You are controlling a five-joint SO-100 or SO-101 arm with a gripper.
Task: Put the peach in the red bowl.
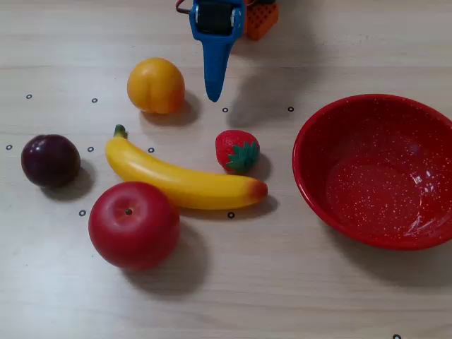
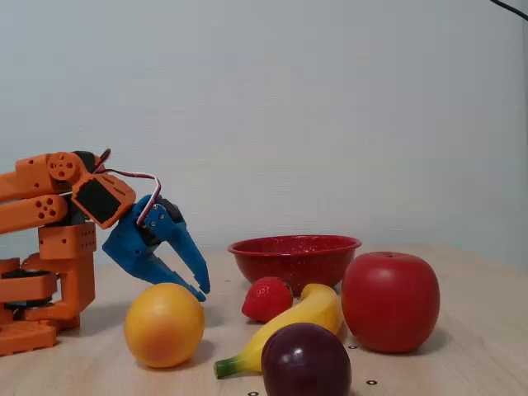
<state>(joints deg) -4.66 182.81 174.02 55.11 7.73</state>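
The yellow-orange peach (image 1: pixel 155 85) lies on the table at the upper left of the overhead view; in the fixed view (image 2: pixel 164 324) it sits in front at the left. The red speckled bowl (image 1: pixel 370 176) stands empty at the right in the overhead view and behind the fruit in the fixed view (image 2: pixel 293 260). My blue gripper (image 1: pixel 212 96) hangs just right of the peach, tip pointing down toward the table. In the fixed view the gripper (image 2: pixel 202 291) is a little above and behind the peach, its jaws meeting at the tips, holding nothing.
A banana (image 1: pixel 183 180), a strawberry (image 1: pixel 237 150), a red apple (image 1: pixel 133 224) and a dark plum (image 1: pixel 50 160) lie between the peach and the table's near edge. The orange arm base (image 2: pixel 49 256) stands at the left in the fixed view.
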